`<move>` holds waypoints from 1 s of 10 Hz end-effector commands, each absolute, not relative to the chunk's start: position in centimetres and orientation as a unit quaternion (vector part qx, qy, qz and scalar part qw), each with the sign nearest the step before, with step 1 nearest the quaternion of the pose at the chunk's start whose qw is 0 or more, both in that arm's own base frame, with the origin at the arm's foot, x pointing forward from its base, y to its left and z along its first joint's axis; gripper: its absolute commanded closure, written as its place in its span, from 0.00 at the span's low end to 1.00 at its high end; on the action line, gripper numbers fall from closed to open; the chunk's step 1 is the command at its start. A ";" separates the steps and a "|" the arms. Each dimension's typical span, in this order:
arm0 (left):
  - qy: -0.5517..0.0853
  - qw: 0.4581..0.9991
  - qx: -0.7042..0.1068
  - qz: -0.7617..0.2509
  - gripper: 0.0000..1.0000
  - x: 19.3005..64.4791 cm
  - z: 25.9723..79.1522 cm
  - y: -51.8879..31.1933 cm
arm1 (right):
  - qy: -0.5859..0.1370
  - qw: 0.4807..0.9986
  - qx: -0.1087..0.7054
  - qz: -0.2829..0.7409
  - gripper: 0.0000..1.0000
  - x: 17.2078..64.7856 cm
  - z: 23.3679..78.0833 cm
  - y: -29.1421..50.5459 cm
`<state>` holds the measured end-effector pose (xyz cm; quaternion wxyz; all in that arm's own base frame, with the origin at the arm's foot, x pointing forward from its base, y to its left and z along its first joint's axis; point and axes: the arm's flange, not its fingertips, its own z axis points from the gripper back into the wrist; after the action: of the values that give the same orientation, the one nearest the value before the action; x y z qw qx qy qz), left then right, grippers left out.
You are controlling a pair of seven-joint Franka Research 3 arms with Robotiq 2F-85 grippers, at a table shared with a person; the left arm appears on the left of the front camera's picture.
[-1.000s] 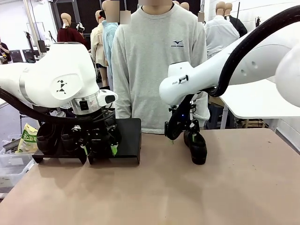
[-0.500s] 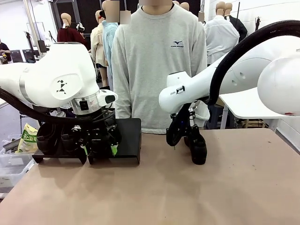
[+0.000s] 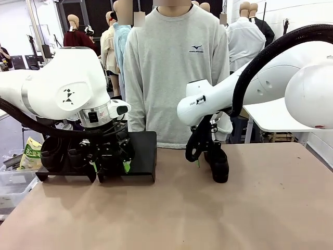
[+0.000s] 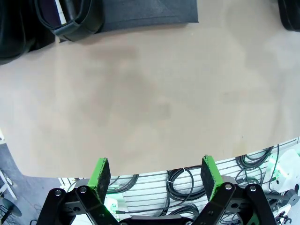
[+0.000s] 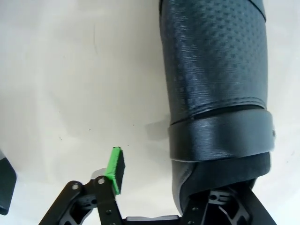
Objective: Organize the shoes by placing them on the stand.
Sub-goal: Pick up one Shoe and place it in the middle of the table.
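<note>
Right hand (image 3: 200, 158) is spread with one finger down inside the last shoe (image 3: 219, 164) on the desk (image 3: 208, 219), looks fairly stiff, so pinching that heel collar seems smartest.

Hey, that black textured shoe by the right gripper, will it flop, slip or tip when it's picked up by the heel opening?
The black textured leather-like shoe looks fairly stiff, since its upper holds its shape. Its slightly glossy surface may slip against the right gripper, which sits open with one finger inside the collar. Held at the heel, the toe would probably sag downward.
</note>
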<state>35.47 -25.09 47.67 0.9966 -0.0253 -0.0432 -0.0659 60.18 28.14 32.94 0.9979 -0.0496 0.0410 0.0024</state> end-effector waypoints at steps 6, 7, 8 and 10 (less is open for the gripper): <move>-0.053 0.997 -0.021 -0.056 0.00 35.4 47.6 -25.1 | 0.072 0.995 -0.035 -0.053 1.00 60.2 33.5 25.8; -0.053 0.997 -0.021 -0.056 0.00 35.4 47.6 -25.1 | 0.071 0.995 -0.032 -0.054 1.00 59.9 33.9 25.4; -0.053 0.997 -0.021 -0.056 0.00 35.4 47.6 -25.1 | 0.076 0.994 -0.038 -0.065 1.00 59.1 34.6 25.1; -0.053 0.997 -0.021 -0.056 0.00 35.4 47.6 -25.1 | 0.061 0.993 -0.055 -0.088 1.00 54.0 38.9 25.4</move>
<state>35.47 -25.08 47.68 0.9966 -0.0252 -0.0434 -0.0658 58.16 25.67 36.40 0.9947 -0.0444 0.0679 -0.0625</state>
